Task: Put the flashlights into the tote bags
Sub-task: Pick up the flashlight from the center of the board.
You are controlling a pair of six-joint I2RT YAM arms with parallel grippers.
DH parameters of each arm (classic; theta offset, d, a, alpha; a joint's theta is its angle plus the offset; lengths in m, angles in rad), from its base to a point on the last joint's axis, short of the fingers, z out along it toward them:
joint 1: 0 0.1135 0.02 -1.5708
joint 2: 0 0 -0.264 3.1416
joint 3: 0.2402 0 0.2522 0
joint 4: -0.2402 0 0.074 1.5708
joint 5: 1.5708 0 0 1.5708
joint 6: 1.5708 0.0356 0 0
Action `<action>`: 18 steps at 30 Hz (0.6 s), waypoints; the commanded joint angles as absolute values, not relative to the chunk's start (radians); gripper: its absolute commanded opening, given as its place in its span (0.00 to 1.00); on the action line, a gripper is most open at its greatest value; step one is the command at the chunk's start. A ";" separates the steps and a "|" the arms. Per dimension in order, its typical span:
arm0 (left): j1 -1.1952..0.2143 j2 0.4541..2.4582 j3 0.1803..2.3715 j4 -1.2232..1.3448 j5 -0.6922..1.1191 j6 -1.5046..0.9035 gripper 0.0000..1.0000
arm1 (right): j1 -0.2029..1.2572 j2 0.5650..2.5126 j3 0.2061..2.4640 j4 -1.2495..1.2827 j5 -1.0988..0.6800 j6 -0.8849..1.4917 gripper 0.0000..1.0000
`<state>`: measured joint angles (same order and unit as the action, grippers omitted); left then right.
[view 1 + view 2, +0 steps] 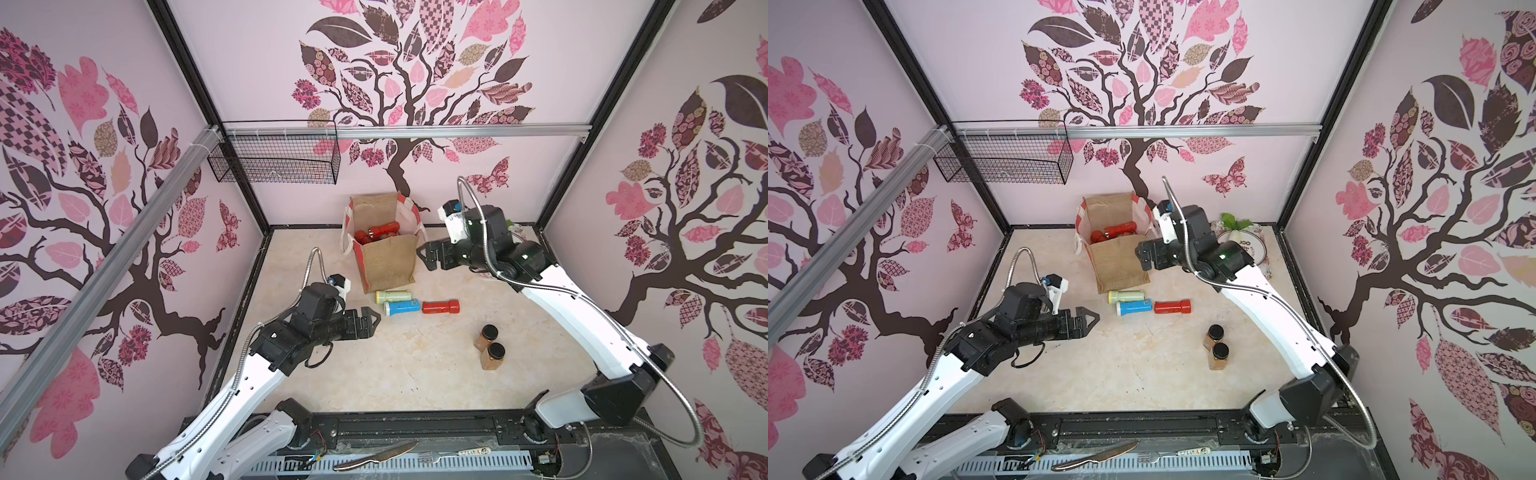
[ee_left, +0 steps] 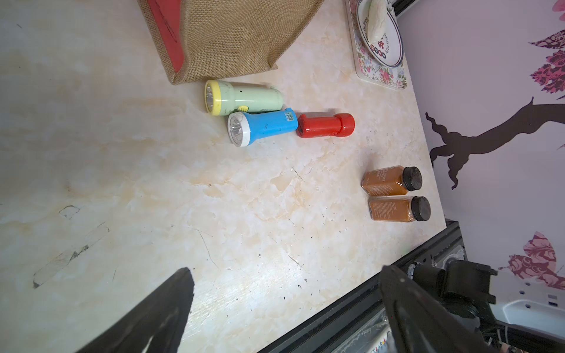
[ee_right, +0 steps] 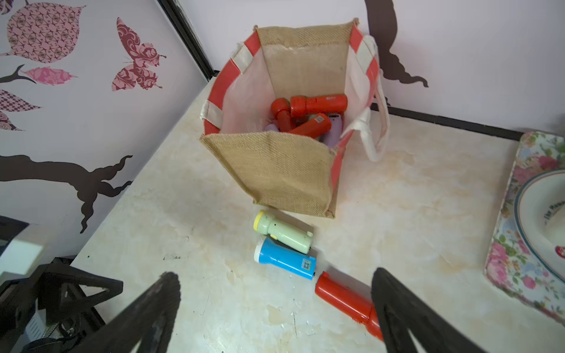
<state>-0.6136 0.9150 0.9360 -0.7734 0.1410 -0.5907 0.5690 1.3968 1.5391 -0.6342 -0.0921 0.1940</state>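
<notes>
The tan burlap tote bag stands upright at the back of the table. Inside it lie red flashlights and a lilac one. In front of the bag, a pale green flashlight, a blue flashlight and a red flashlight lie on the table. My right gripper hangs open and empty beside the bag's right side. My left gripper is open and empty, just left of the blue flashlight.
Two amber jars with black lids stand right of centre. A floral tray with a plate sits at the back right. A wire basket hangs on the back wall. A knife and fork lie on the front rail.
</notes>
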 commanded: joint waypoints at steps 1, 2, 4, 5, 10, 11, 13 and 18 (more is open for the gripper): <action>-0.682 0.978 0.952 -0.711 0.048 -0.621 0.98 | 0.542 1.271 1.430 -0.657 -0.131 0.154 1.00; -0.706 1.005 0.964 -0.702 0.029 -0.627 0.98 | 0.540 1.239 1.385 -0.657 -0.121 0.146 1.00; -0.734 1.053 0.991 -0.678 0.027 -0.632 0.98 | 0.531 1.177 1.313 -0.661 -0.122 0.158 1.00; -0.745 1.077 1.009 -0.673 0.027 -0.630 0.98 | 0.528 1.144 1.272 -0.653 -0.128 0.172 1.00; -0.756 1.161 1.055 -0.642 0.036 -0.593 0.97 | 0.514 1.028 1.116 -0.622 -0.140 0.228 1.00; -0.756 1.176 1.063 -0.635 0.044 -0.580 0.97 | 0.502 1.016 1.098 -0.635 -0.140 0.236 1.00; -0.756 1.209 1.079 -0.625 0.066 -0.557 0.94 | 0.470 1.000 1.081 -0.674 -0.117 0.249 1.00; -0.756 1.297 1.115 -0.588 0.119 -0.533 0.91 | 0.381 0.952 1.040 -0.710 -0.111 0.245 1.00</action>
<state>-0.7536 1.2675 1.0584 -0.6365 0.0902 -0.5674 0.4118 0.9901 1.0428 -0.6804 -0.1226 0.2375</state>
